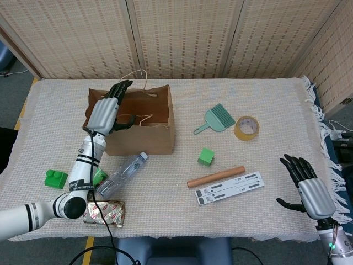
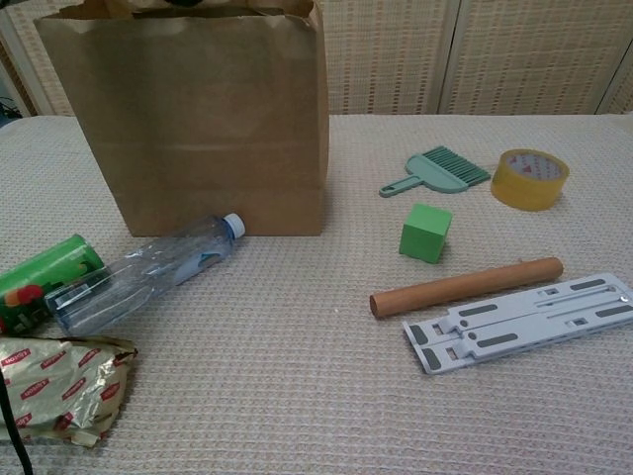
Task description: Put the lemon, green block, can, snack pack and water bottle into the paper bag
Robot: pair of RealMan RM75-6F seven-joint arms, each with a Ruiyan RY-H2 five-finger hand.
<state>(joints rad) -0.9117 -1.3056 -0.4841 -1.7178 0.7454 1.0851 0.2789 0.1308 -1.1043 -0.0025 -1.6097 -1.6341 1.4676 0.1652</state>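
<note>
The left hand (image 1: 105, 113) hangs over the mouth of the paper bag (image 1: 144, 136) with fingers apart, holding nothing; the lemon is not visible, probably inside. The water bottle (image 1: 122, 174) lies at about 6 o'clock from this hand, its long axis running from 7 to 1 o'clock, cap toward the bag. The right hand (image 1: 309, 187), fingers spread and empty, is well apart, nearest the white folding stand.

A staged test room is suggested: a table draped in beige woven cloth (image 1: 265, 221) is enclosed by woven rattan folding screens (image 1: 182, 33).
</note>
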